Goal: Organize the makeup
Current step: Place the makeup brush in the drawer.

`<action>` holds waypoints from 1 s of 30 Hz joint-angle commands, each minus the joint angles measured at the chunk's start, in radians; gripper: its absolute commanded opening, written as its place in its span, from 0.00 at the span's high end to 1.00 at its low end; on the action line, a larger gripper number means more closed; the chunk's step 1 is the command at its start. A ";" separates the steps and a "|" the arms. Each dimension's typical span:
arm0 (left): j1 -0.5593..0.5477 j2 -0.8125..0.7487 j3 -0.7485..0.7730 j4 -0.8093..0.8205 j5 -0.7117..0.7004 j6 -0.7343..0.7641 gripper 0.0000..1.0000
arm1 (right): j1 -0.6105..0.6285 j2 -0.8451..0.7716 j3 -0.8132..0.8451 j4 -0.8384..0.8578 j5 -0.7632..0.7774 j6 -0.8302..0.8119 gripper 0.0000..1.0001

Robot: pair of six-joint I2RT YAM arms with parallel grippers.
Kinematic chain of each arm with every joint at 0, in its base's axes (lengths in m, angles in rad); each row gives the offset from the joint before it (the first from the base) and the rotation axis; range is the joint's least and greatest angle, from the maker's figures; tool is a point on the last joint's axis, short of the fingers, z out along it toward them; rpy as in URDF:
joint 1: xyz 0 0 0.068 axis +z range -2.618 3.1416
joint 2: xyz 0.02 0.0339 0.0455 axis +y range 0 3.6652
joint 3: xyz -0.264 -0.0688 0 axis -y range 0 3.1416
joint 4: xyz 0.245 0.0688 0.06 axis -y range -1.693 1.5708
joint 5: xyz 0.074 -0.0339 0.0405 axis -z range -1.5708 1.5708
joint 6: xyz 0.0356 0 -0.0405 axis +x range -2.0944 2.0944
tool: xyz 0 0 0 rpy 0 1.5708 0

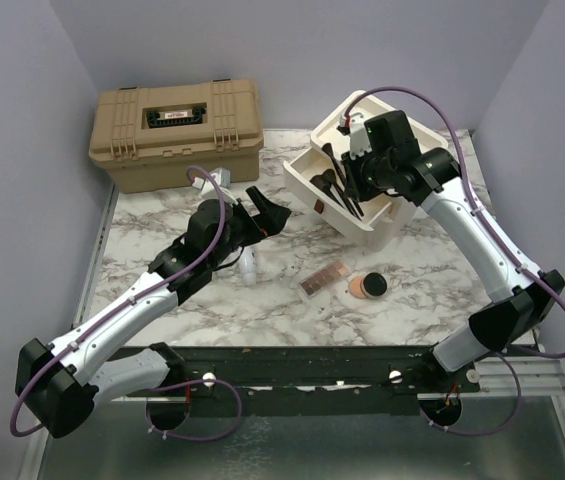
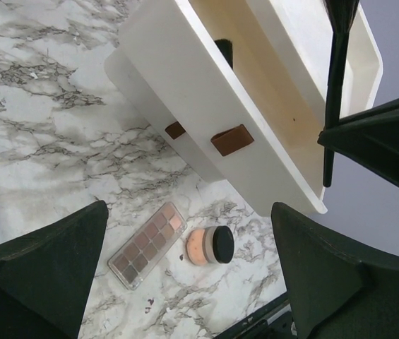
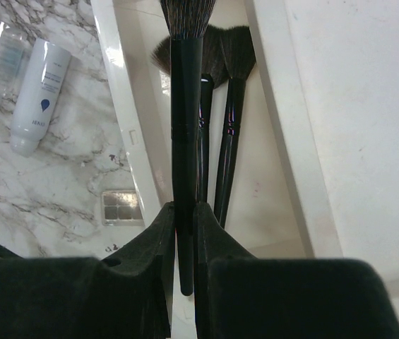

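black-handled brush [image 3: 185, 127] is hanging over the open cream drawer [image 3: 132, 106], right gripper [image 3: 183, 219] clenching its handle; two more brushes [image 3: 229, 134] are lying inside. pink palette [image 1: 324, 280] and round compact [image 1: 369, 286] are lying side by side on the marble table [image 1: 412, 300]. left gripper [image 1: 267, 207] is hovering released, grasping nothing.

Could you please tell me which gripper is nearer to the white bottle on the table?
Left. The left gripper hovers open close beside the white bottle. The right gripper is away over the cream drawer, jaws shut on a black brush.
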 commanded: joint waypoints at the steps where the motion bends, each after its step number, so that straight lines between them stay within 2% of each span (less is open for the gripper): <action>1: 0.025 -0.012 -0.031 0.029 0.069 -0.047 0.01 | 0.006 0.062 0.058 -0.069 0.009 -0.048 0.90; 9: 0.034 -0.016 -0.037 0.036 0.075 -0.054 0.01 | 0.005 0.109 0.104 -0.081 0.064 -0.069 0.89; 15: 0.038 -0.011 -0.043 0.037 0.072 -0.064 0.01 | 0.006 0.139 0.105 -0.058 0.133 -0.094 0.81; 22: 0.040 -0.007 -0.045 0.037 0.067 -0.062 0.01 | 0.006 0.186 0.152 -0.075 0.117 -0.089 0.79; 30: 0.044 -0.011 -0.050 0.038 0.055 -0.062 0.01 | 0.006 0.186 0.155 -0.063 0.124 -0.070 0.69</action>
